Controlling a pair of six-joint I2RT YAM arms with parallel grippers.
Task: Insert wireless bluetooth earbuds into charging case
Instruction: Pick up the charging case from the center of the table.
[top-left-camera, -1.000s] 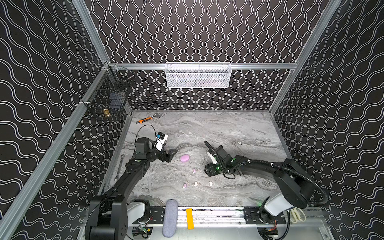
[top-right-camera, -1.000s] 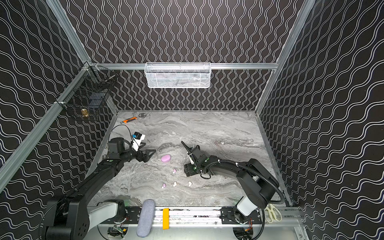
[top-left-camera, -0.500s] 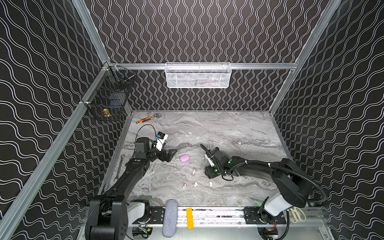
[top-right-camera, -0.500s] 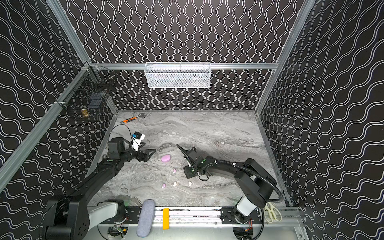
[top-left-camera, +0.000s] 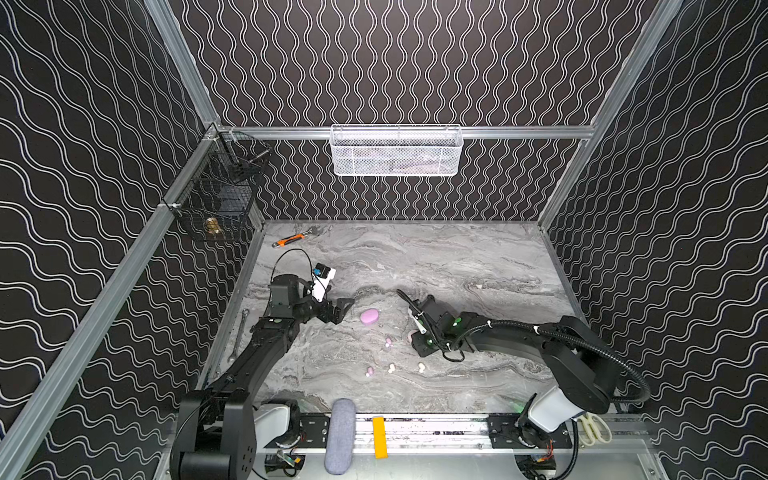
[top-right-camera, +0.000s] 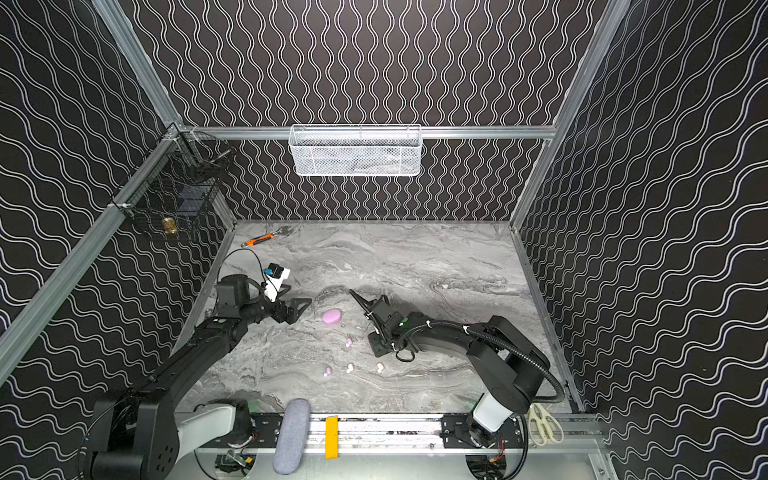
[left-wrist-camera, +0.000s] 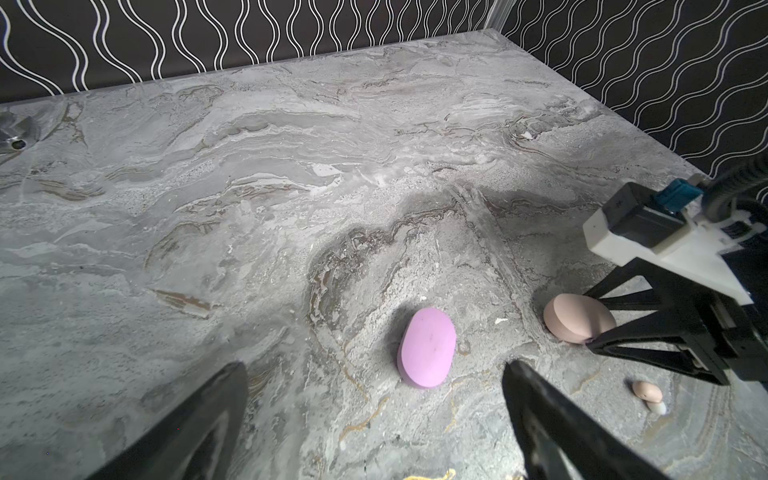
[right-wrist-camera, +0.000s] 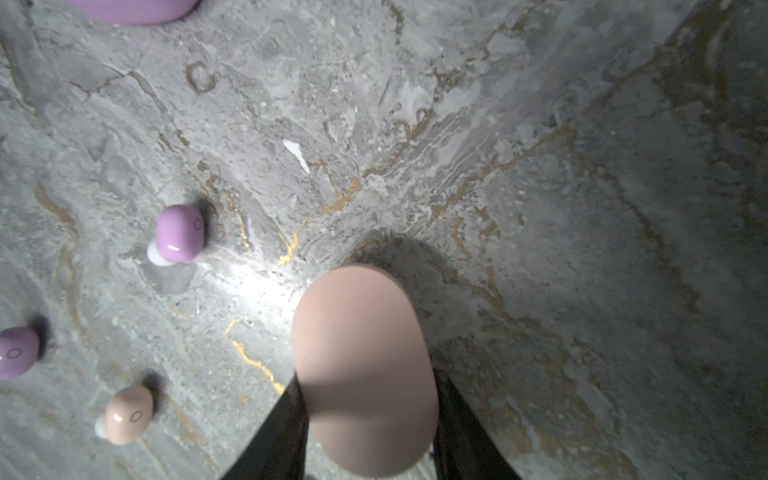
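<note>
- left pincer (top-left-camera: 345, 311) (left-wrist-camera: 372, 365): released, fingers spread wide, holding nothing; left of centre in both top views, over the table (top-left-camera: 457, 266).
- right pincer (top-left-camera: 415, 338) (right-wrist-camera: 370, 415): clenched on the beige case (right-wrist-camera: 361, 353), with a finger against each long side; centre of both top views.
- beige case: oval, closed, low over the table; I cannot tell whether it rests on it.
- lilac case (top-left-camera: 369, 317) (left-wrist-camera: 427, 347): oval, closed, flat on the table between the two pincers, touching neither.
- upper lilac bud (top-left-camera: 388, 343) (right-wrist-camera: 180, 232): on the table just left of the right pincer, below the lilac case.
- lower lilac bud (top-left-camera: 369, 371), left cream bud (top-left-camera: 391, 367), right cream bud (top-left-camera: 421, 367): a loose row on the table, lower centre, apart from one another, none in a case.
- wrench (top-left-camera: 291, 240): orange handle, upper left corner of the table.
- white basket (top-left-camera: 395, 151): hung on the back rail, top centre.
</note>
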